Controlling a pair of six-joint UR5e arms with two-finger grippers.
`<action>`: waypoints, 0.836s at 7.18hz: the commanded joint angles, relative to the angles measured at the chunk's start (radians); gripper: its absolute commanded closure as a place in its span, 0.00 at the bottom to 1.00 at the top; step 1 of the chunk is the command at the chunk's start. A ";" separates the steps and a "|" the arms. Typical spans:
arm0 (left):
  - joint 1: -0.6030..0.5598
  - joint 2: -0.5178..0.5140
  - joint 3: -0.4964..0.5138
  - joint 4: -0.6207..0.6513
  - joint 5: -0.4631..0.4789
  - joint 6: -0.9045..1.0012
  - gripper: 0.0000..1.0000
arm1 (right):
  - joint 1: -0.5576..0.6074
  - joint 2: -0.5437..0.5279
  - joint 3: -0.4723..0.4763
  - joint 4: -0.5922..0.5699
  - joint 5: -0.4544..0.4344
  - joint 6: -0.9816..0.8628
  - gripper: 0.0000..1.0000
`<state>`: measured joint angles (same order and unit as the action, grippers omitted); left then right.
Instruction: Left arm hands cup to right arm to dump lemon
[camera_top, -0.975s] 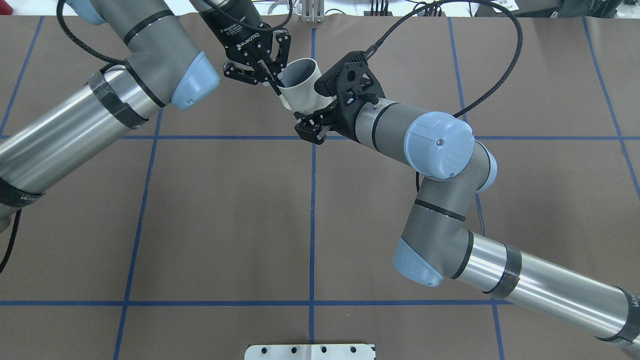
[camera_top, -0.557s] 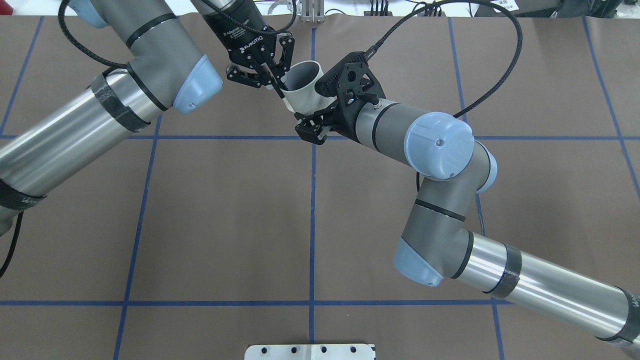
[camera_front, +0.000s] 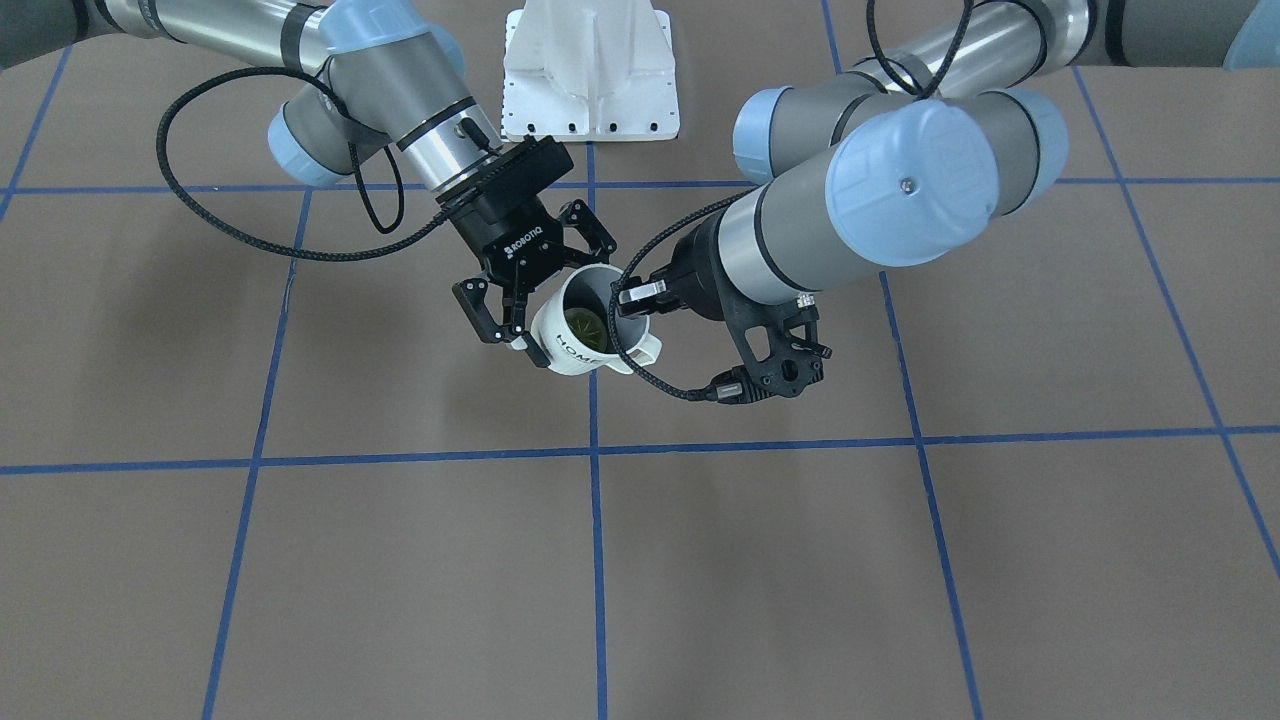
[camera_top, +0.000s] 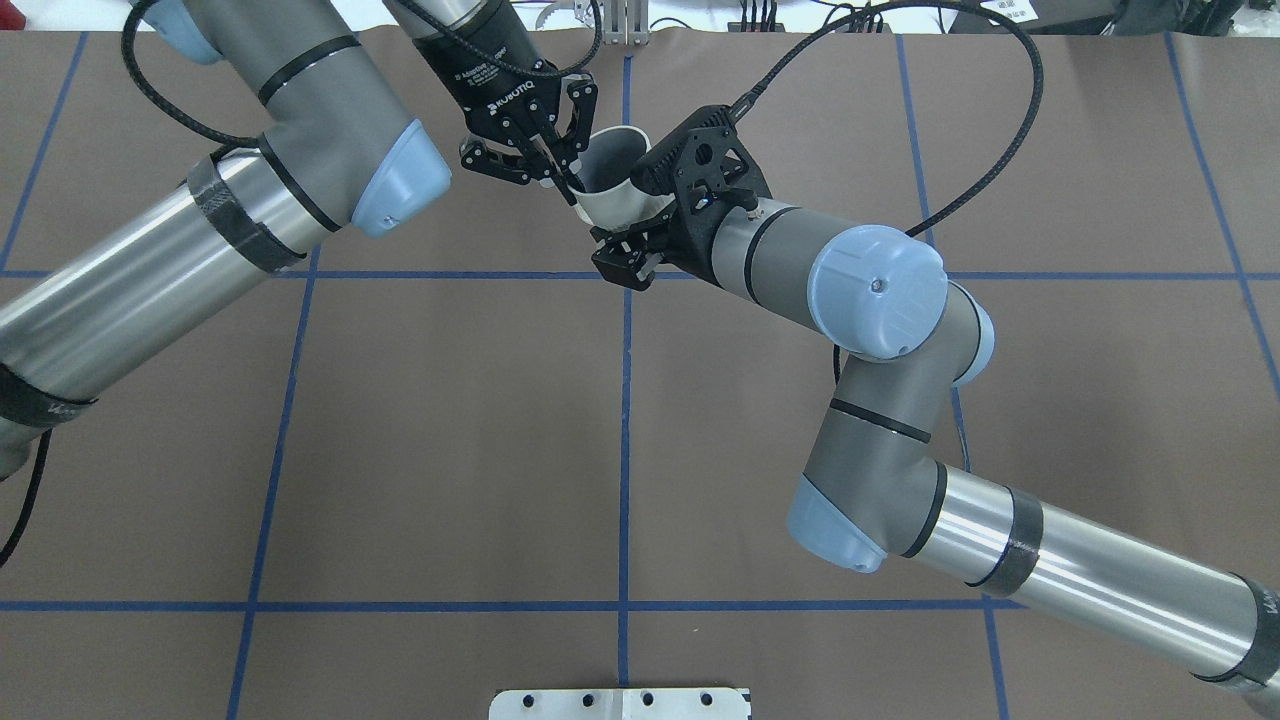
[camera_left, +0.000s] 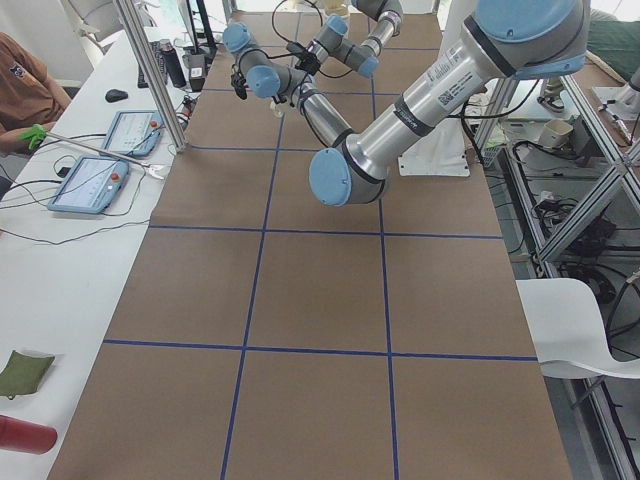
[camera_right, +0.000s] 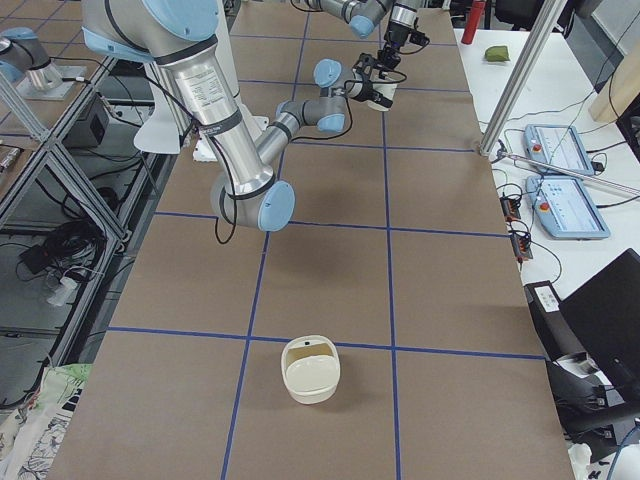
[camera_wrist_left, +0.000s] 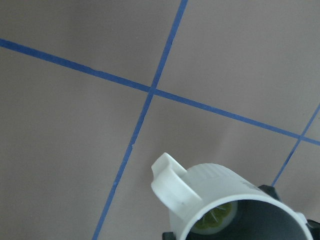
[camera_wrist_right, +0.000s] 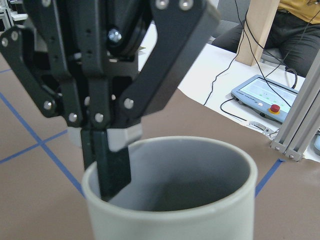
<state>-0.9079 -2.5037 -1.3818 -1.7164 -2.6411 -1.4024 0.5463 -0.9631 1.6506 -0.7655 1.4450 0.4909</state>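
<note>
The left end effector (camera_top: 560, 176) pinches the rim of the cup (camera_front: 572, 352), which hangs tilted over the worktop (camera_front: 400, 560) in front of the white base (camera_front: 590, 70), with the lemon (camera_front: 583, 325) inside. The right end effector (camera_front: 548, 290) straddles its body; pressing or not, I cannot tell. The cup seems stiff, smooth and probably breakable: grip the wall firmly.

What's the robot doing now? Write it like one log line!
phase: handover | left gripper: pinching cup rim | right gripper: around cup, grip unclear | lemon: in cup

The cup (camera_front: 570, 350) hangs over the surface (camera_front: 400, 560), lemon (camera_front: 586, 322) inside it. Left tool (camera_front: 626, 300) sits on the rim, one finger inside; right tool (camera_front: 550, 300) straddles its body from the robot's side.
</note>
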 joint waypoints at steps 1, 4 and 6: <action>0.001 0.000 0.000 0.000 0.000 0.000 1.00 | 0.000 0.000 0.000 0.000 0.000 0.000 0.02; 0.001 0.000 0.000 0.000 0.000 0.000 1.00 | 0.000 -0.002 0.000 0.003 0.000 0.000 0.02; 0.001 0.002 0.003 -0.005 0.000 0.011 0.38 | 0.000 -0.003 0.001 0.000 0.005 0.021 0.68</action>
<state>-0.9066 -2.5032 -1.3816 -1.7189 -2.6417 -1.3995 0.5458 -0.9641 1.6514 -0.7640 1.4466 0.4998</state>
